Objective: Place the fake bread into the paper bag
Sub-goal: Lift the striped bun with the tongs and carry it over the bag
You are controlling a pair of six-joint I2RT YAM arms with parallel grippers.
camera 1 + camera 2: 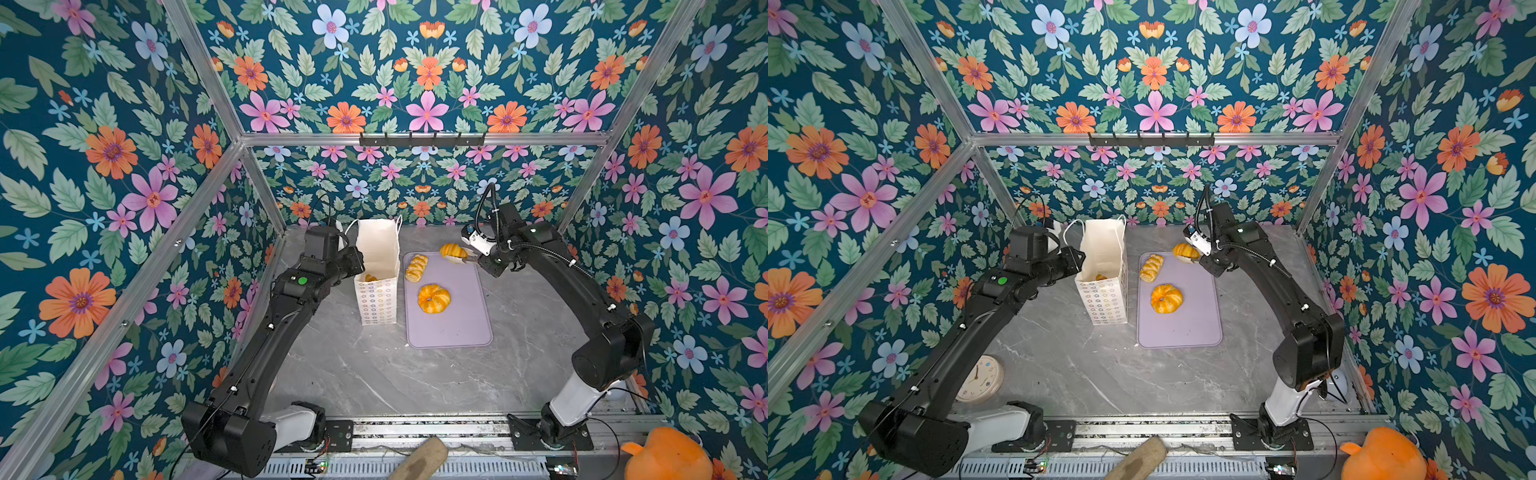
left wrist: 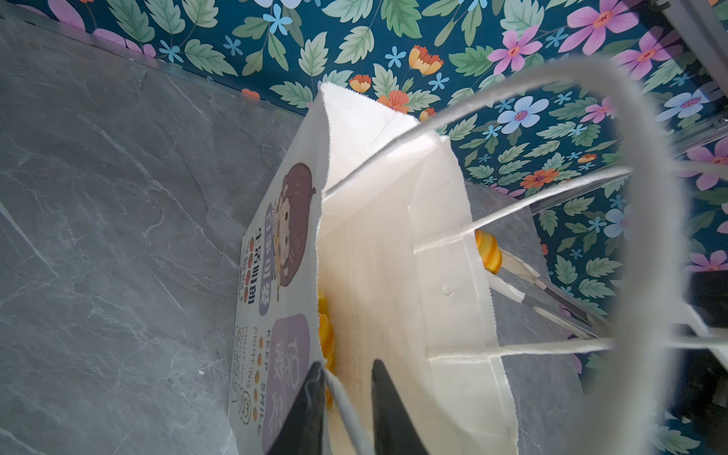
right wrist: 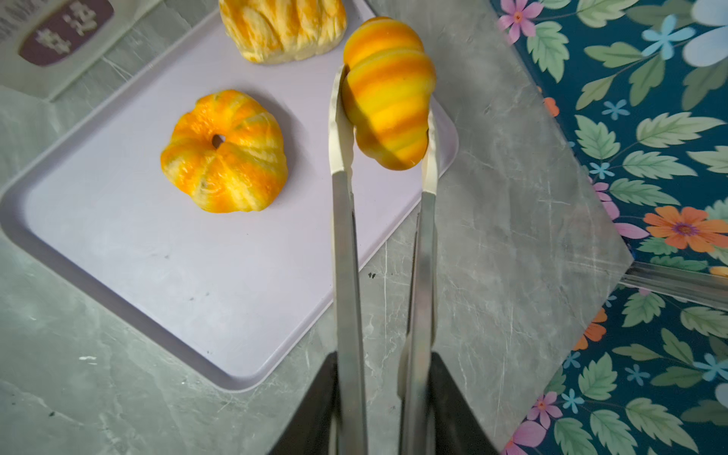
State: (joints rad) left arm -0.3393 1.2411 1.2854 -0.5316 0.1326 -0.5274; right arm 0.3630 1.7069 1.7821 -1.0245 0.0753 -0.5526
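Both tongs (image 3: pixel 346 256) blades nip that light, squashy-looking croissant (image 3: pixel 388 94) mid-body, right pincer (image 3: pixel 380 378) clamping them, left pincer (image 2: pixel 346 382) narrowly parted astride the cord handle (image 2: pixel 342 400) of the paper bag (image 2: pixel 394 236).

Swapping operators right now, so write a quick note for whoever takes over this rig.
Left gripper: jaws slightly apart astride the rim of the bag, which stands upright.
Right gripper: shut on tongs, which pinch a croissant at the far corner of the tray.
Done: some bread is in the bag; the count is hidden.
To do: bag the croissant, then the braid and ring bun, both on the tray.
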